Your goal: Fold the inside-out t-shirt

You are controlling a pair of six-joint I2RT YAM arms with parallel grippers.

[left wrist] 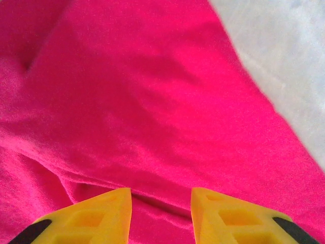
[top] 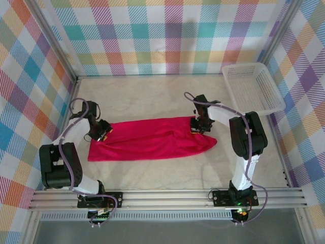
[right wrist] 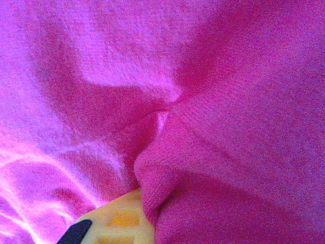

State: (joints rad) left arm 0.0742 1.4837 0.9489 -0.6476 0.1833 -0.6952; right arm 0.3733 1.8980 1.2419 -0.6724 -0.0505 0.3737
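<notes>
— Two arms are on it, I see. Where does the cloth lie?

— The crimson short-sleeved cloth t-shirt [top: 147,141] is spread in a long, wrinkled band across the middle of the pale desk [top: 152,96]. It runs left to right, and its right end is rounded and bunched.

— And the left tool [top: 105,133]?

— It's down at the t-shirt's far left corner. From its own camera, the yellow fingers [left wrist: 96,216] stand somewhat apart over a crease of red cloth, with a patch of desk [left wrist: 284,51] off to one side. Whether they pinch that crease, I cannot tell.

— The right tool [top: 198,128]?

— It's at the far edge near the right end, clenched on the t-shirt. Up close, the fabric puckers into a ridge. The ridge rolls over the one yellow finger [right wrist: 119,221] I can make out and hides the other.

— Is anything near that could get in the way?

— A white plastic mesh basket [top: 252,86] sits at the far right corner, well apart from the cloth. The black and white right arm [top: 246,140] bends over just beside the shirt's right end. The left arm [top: 57,168] bends beside the left edge. Chequered pastel walls [top: 152,35] close in three sides. A silver metal rail [top: 167,195] runs along the near edge, apart from the hem.
</notes>
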